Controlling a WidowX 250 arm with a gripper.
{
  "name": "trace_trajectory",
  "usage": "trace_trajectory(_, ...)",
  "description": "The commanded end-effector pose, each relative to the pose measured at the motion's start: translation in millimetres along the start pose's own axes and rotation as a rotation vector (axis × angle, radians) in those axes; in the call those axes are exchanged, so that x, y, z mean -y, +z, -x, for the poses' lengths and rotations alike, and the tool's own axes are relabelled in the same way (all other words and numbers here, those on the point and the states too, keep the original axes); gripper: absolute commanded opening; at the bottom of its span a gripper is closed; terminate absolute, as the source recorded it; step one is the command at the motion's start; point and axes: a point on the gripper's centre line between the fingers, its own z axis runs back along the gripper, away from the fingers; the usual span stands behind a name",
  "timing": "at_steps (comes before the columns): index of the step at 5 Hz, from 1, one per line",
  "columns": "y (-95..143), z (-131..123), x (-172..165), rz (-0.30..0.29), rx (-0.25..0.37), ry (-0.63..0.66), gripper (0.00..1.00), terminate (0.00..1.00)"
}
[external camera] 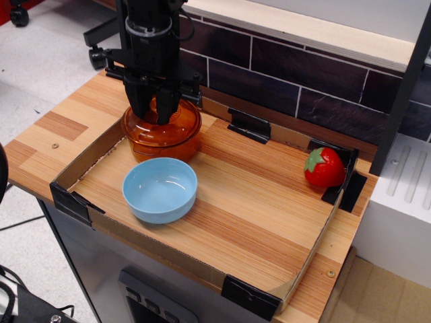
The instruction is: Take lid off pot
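Note:
The amber-orange pot (pixel 160 151) stands in the back left corner of the cardboard tray (pixel 86 160). Its domed amber lid (pixel 180 126) sits on it. My black gripper (pixel 154 114) comes straight down over the lid's centre. Its two fingers stand close together, shut on the lid's knob, which they hide almost entirely. The lid appears to rest on the pot's rim; I cannot tell whether there is any gap.
A light-blue bowl (pixel 160 190) stands just in front of the pot, nearly touching it. A red strawberry toy (pixel 324 167) lies in the tray's back right corner. Black clips (pixel 248 124) hold the tray's low walls. A dark tiled wall rises behind.

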Motion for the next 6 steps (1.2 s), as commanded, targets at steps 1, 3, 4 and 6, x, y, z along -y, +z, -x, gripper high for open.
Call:
trace_trajectory(1, 48.4, -10.9, -0.5, -0.005, 0.118, 0.036, 0.0, 0.0)
trace_trajectory(3, 62.9, 17.5, 29.6, 0.022, 0.072, -0.061, 0.0, 0.0)
trace_trajectory(4, 61.8, 37.6, 53.6, 0.028, 0.074, -0.117, 0.0, 0.0)
trace_trajectory(6, 41.0, 66.3, 101.5, 0.025, 0.014, -0.192, 0.0, 0.0)
